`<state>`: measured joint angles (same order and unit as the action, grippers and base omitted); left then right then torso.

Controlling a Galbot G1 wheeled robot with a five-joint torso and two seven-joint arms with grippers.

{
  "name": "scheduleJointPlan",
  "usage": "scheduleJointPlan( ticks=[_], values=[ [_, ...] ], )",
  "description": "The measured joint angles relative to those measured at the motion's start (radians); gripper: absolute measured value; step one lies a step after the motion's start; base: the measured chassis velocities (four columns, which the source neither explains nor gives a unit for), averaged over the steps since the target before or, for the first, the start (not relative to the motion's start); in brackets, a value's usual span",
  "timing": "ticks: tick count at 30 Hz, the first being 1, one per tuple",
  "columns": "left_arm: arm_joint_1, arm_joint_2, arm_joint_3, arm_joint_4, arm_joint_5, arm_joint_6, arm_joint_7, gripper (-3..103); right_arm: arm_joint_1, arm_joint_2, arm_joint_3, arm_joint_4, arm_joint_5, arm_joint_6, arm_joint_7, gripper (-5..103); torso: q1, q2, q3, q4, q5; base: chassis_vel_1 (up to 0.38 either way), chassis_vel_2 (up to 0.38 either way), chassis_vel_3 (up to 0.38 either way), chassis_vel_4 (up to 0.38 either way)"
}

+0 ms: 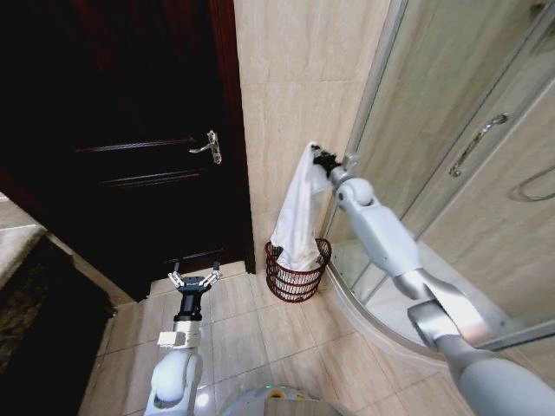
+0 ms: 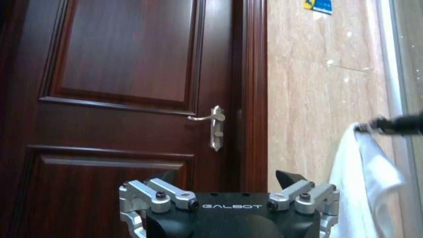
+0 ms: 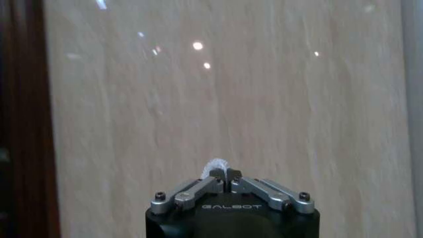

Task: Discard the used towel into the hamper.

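Note:
A white towel hangs from my right gripper, which is shut on its top corner high against the tiled wall. The cloth's lower end reaches down into the hamper, a small dark red-brown openwork basket on the floor at the wall's foot. In the right wrist view the gripper is pinched shut on a small tuft of towel. My left gripper stands open and low in front of the door, left of the hamper. From the left wrist view the towel hangs off to one side.
A dark wooden door with a metal lever handle fills the left. A curved glass shower enclosure with a bar handle stands right of the hamper. Beige floor tiles lie open in front.

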<state>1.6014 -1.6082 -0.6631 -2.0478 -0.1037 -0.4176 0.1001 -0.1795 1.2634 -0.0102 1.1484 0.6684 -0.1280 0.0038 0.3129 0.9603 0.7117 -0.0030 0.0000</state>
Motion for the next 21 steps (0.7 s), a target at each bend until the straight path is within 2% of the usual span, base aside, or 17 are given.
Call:
scheduleJointPlan(
  ticks=[6,10,12,13,16,21],
  values=[
    [-0.001,0.0,0.002,0.003,0.0,0.0,-0.003,100,-0.009,0.0,0.067,-0.114,-0.11,0.023,-0.019,1,0.0,0.0,0.0,-0.0003,0.0002,0.0,0.0,0.0,0.0],
    [-0.005,0.0,0.003,0.004,-0.004,0.0,-0.002,100,-0.017,-0.045,0.101,-0.139,-0.148,0.02,-0.013,1,0.0,0.0,0.0,-0.0004,0.0003,0.0,0.0,0.0,0.0],
    [-0.007,0.0,0.002,0.007,-0.011,0.0,0.0,100,-0.036,-0.114,0.116,-0.109,-0.161,0.002,-0.01,1,0.0,0.0,0.0,-0.0007,0.0006,0.0,0.0,0.0,0.0],
    [-0.007,0.0,0.002,0.007,-0.011,0.0,0.0,100,-0.036,-0.114,0.116,-0.109,-0.161,0.002,-0.01,1,0.0,0.0,0.0,-0.0007,0.0006,0.0,0.0,0.0,0.0],
    [-0.01,0.0,0.002,0.016,-0.014,-0.004,0.004,100,-0.059,-0.198,0.118,0.002,-0.153,-0.011,-0.013,1,0.0,0.0,0.0,-0.001,0.0003,0.0,0.0,0.0,0.0],
    [-0.008,0.0,0.005,0.019,-0.014,-0.01,0.007,100,-0.055,-0.235,0.106,0.111,-0.137,-0.03,-0.013,1,0.0,0.0,0.0,-0.0009,-0.0001,0.0,0.0,0.0,0.0]
  ],
)
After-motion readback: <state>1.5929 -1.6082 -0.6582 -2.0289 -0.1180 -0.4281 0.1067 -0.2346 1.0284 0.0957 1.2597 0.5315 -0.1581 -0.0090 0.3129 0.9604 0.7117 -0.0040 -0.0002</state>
